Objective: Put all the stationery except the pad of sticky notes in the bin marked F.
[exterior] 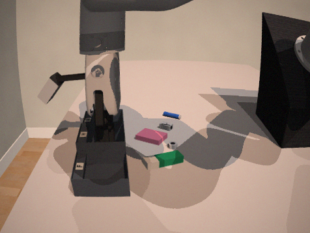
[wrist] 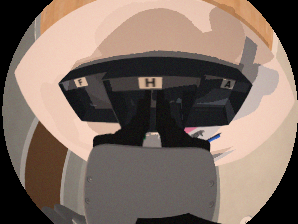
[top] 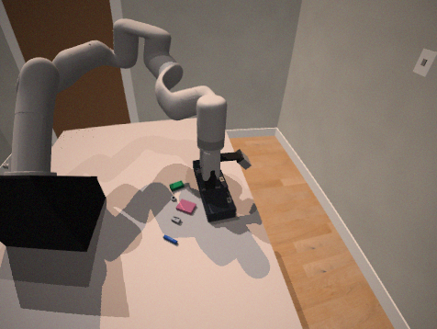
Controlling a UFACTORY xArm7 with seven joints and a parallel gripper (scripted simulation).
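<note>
Three dark bins stand in a row: bin F (exterior: 102, 187) (wrist: 81, 83), bin H (exterior: 83, 134) (wrist: 150, 82) and bin A (exterior: 88, 120) (wrist: 227, 84) (top: 221, 212). My gripper (top: 211, 177) (exterior: 102, 130) (wrist: 153, 98) is shut, fingers pointing down into the middle bin H; I see nothing between them. A green eraser with a pale end (top: 176, 186) (exterior: 170, 158) lies beside the bins. The pink pad of sticky notes (top: 186, 207) (exterior: 151, 136), a grey sharpener (top: 176, 221) (exterior: 165, 126) and a blue cylinder (top: 170, 239) (exterior: 171, 115) lie on the table. Bin F's interior is dark.
A small metal ring or nut (top: 173, 198) (exterior: 172, 145) lies between the eraser and the pink pad. The bins stand near the table's edge, with the wooden floor (top: 294, 207) beyond. The black robot base (top: 50, 213) (exterior: 277, 97) stands across the table.
</note>
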